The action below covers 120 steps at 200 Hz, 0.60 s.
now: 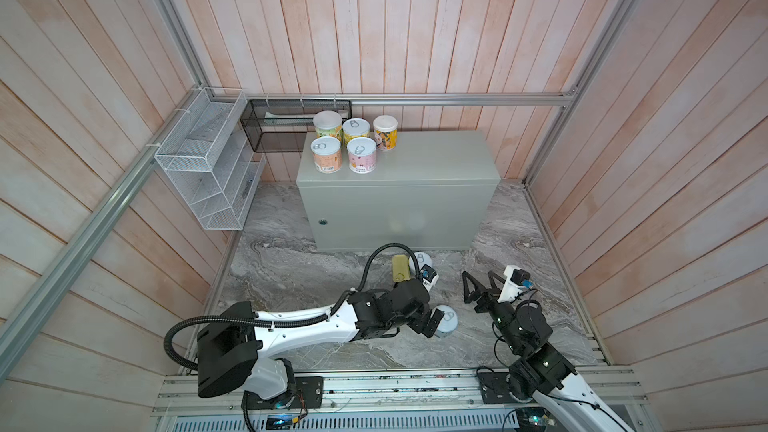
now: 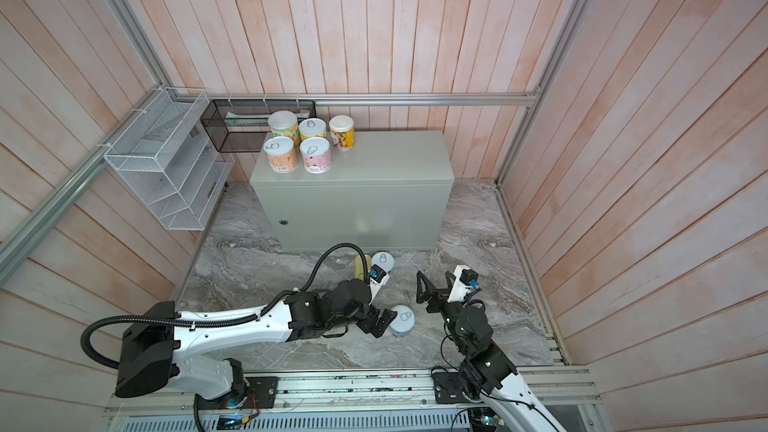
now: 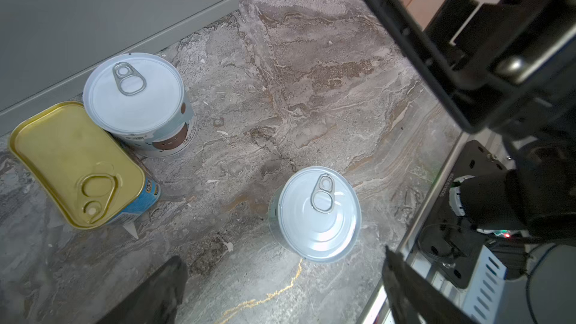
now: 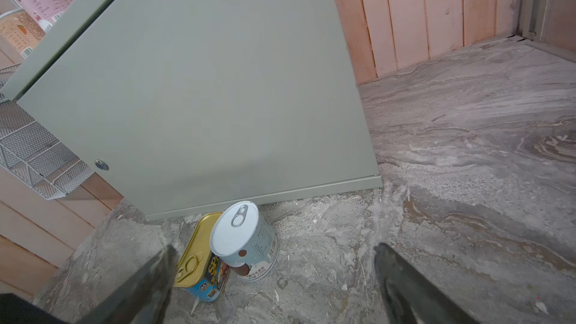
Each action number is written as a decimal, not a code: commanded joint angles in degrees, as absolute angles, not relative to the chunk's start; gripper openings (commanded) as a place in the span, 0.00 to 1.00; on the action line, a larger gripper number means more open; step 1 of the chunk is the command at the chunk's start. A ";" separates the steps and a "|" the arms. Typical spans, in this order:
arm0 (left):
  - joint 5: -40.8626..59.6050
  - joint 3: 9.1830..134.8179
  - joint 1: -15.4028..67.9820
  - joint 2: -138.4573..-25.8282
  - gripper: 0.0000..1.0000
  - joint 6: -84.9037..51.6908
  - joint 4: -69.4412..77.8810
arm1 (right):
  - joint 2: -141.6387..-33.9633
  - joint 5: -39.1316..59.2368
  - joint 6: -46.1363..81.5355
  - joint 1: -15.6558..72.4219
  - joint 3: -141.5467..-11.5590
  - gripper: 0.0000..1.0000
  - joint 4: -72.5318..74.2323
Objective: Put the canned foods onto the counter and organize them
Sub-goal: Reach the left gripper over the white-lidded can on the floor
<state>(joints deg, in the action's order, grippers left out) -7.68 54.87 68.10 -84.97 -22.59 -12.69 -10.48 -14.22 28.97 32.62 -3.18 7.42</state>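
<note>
Several cans [image 1: 326, 154] stand grouped on the back left corner of the grey counter [image 1: 415, 160]. On the stone floor before its front lie a flat gold tin [image 1: 401, 268] [image 3: 74, 163] and, touching it, a pale blue can [image 1: 422, 260] [image 4: 240, 238]. A second pale blue can [image 1: 446, 320] [image 3: 318, 213] stands apart, nearer the front. My left gripper [image 1: 432, 324] [image 3: 280, 263] hangs open just beside this can, not touching it. My right gripper [image 1: 477, 278] [image 4: 276, 249] is open to the right and faces the tin and the can, holding nothing.
A white wire basket [image 1: 203, 164] hangs on the left wall and a black mesh basket [image 1: 286, 128] on the back wall, right beside the counter's left end. Wood plank walls enclose the marbled floor [image 1: 291, 284]. A metal rail [image 1: 395, 388] runs along the front.
</note>
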 commanded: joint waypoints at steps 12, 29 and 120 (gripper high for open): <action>-6.29 56.91 68.20 -88.16 1.00 -19.81 -11.85 | -5.81 -17.53 31.35 32.24 -2.66 0.98 -1.03; -5.74 57.75 68.29 -89.78 1.00 -19.43 -11.72 | -4.23 -18.35 31.95 32.23 -2.46 0.98 -1.96; 0.01 63.21 69.08 -97.99 1.00 -20.40 -12.12 | -3.53 -19.49 32.00 32.07 -2.11 0.98 -2.13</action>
